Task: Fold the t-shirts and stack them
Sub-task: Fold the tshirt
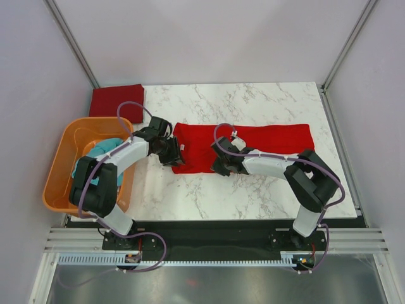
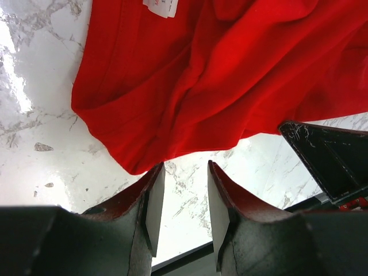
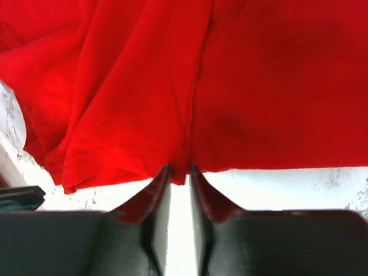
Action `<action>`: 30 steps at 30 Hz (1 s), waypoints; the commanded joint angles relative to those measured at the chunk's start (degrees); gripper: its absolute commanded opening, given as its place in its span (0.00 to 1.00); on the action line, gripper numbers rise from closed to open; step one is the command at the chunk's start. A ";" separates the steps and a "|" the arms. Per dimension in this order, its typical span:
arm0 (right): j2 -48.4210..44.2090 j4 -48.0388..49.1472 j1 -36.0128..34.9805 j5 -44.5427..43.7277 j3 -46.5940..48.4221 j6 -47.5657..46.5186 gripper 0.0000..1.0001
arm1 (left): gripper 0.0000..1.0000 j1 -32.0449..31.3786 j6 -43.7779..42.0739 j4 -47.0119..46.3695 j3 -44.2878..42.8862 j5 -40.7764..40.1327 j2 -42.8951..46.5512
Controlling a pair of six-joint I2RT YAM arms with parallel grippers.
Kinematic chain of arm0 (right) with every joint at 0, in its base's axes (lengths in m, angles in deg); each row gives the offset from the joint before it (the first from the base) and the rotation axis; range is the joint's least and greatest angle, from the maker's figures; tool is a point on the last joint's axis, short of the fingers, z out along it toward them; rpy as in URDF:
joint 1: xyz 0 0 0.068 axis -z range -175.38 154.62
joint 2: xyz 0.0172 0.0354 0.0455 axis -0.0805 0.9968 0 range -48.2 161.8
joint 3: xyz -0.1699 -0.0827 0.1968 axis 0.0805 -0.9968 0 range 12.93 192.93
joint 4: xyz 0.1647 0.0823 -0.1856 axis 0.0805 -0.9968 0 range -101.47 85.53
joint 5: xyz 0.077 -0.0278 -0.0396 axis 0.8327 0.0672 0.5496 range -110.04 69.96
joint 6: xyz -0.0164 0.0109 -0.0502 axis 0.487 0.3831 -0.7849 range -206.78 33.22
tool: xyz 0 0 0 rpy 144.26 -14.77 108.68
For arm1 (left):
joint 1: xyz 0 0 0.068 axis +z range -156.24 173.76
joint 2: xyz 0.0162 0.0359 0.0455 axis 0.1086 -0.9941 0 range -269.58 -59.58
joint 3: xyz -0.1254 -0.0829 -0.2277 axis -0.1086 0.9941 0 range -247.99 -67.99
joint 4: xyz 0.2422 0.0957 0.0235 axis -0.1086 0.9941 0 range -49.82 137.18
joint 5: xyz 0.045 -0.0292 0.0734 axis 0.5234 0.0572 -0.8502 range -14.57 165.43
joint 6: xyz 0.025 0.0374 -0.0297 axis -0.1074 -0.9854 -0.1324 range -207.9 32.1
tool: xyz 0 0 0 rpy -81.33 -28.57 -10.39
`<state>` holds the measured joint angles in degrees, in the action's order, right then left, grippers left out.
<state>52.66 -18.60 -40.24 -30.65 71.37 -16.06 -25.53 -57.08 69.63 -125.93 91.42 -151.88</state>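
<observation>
The bright red t-shirt (image 1: 253, 144) lies folded into a long strip across the middle of the table; its white neck label (image 2: 161, 7) is at the left end. My left gripper (image 1: 172, 155) is at that left end, open and empty; in the left wrist view (image 2: 186, 167) the shirt's corner (image 2: 135, 161) lies just past its fingertips. My right gripper (image 1: 223, 166) is at the shirt's near edge. In the right wrist view (image 3: 180, 169) it is closing on a small fold of the hem (image 3: 181, 172). The maroon t-shirt (image 1: 117, 101) lies folded at the back left. The teal t-shirt (image 1: 95, 158) is in the basket.
The orange plastic basket (image 1: 63, 152) stands on the table's left side, beside my left arm. The right gripper's dark finger (image 2: 333, 164) shows in the left wrist view, close by. The marble table (image 1: 253, 101) has bare surface behind and in front of the red shirt.
</observation>
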 commanded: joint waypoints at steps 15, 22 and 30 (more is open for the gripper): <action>-5.93 -0.72 -0.23 -3.45 -1.04 -1.11 0.00 | 0.41 0.22 1.34 -1.68 1.59 0.27 4.22; -7.78 -1.51 -0.23 -3.80 -2.36 -2.42 0.00 | 0.40 0.04 2.30 -2.73 3.61 1.50 5.19; -9.19 -1.60 -0.23 -3.80 -5.08 -3.39 0.00 | 0.40 -1.10 5.38 -7.21 7.39 4.58 5.98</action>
<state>45.99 -19.76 -40.24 -33.06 67.50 -18.60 -25.94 -54.41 65.76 -119.76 93.96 -147.90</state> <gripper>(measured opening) 0.007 0.401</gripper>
